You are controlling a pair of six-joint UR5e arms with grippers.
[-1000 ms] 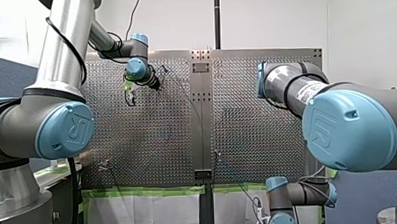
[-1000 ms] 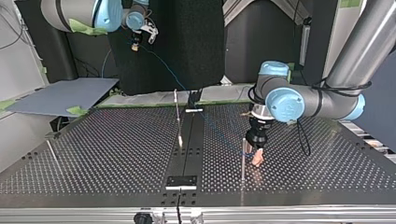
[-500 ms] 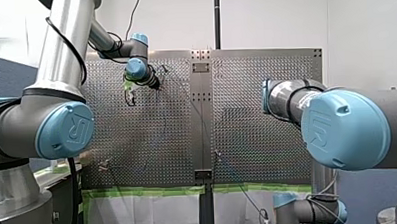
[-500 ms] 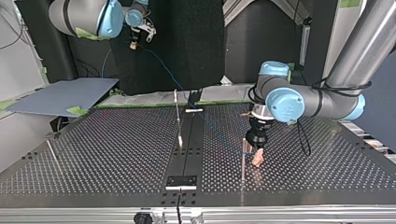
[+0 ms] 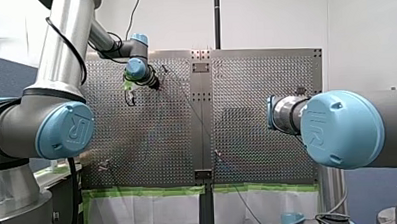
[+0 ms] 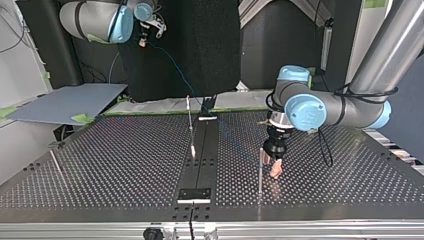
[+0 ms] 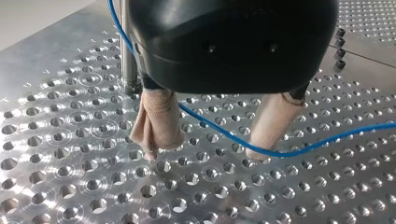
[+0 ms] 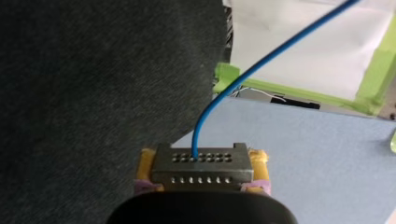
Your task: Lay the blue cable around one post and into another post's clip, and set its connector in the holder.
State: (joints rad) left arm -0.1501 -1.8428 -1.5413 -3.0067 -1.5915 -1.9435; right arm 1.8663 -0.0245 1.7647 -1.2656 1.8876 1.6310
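You've got 4 views. Front sits high behind the arms [image 5: 62, 122], facing out over the perforated table [image 5: 152, 138]. Top looks back from across it, low. Both catch my left gripper [image 6: 275, 172] and the centre strip [image 6: 202, 165]. Left wrist is close over the table; right wrist tight on the connector [image 8: 201, 168].

My right arm [image 6: 97, 20] swings further in along the top view's upper edge. My right gripper [image 6: 143, 40] climbs, taking the connector [image 8: 202, 167] between its jaws higher. The blue cable [image 8: 289, 46] leaving the jaws now runs steeper. In the front view, the arm's elbow sinks.
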